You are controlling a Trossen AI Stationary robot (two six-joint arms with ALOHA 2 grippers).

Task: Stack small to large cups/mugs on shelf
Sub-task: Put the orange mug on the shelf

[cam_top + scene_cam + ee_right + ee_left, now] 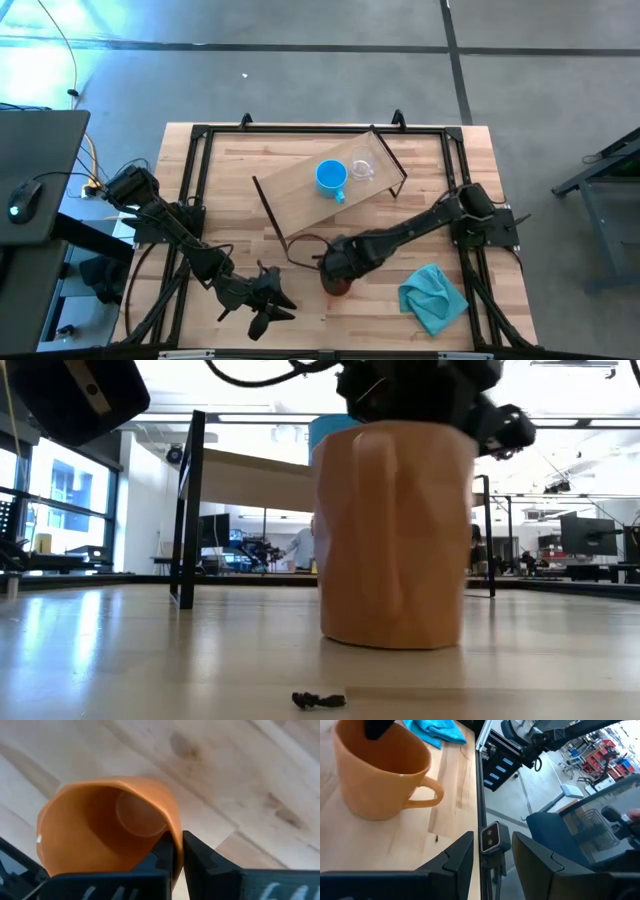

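The orange-brown mug (pixel 339 284) stands upright on the table near its front edge, and fills the low view (pixel 392 535). My right gripper (pixel 336 264) is directly over it, shut on its rim. The bright blue mug (pixel 331 178) and the small clear cup (pixel 361 168) stand side by side on the light-wood shelf (pixel 300 195). My left gripper (pixel 270 306) waits open to the left of the orange-brown mug, by the table's near edge. In the left wrist view the mug (pixel 380 775) shows with its handle (pixel 427 795). My right gripper (pixel 177 852) pinches the orange-brown mug's wall at the rim (pixel 172 837), one finger inside the mug and one outside. The fingers come from above, pointing down. The mug stays upright with its base (pixel 392 638) on the table.
A teal cloth (pixel 432 296) lies crumpled on the table right of the orange-brown mug. The shelf's black end frames (pixel 268 215) stand at either end of the board. A small dark scrap (pixel 318 701) lies on the table's near part. Bare wood lies left of the shelf.
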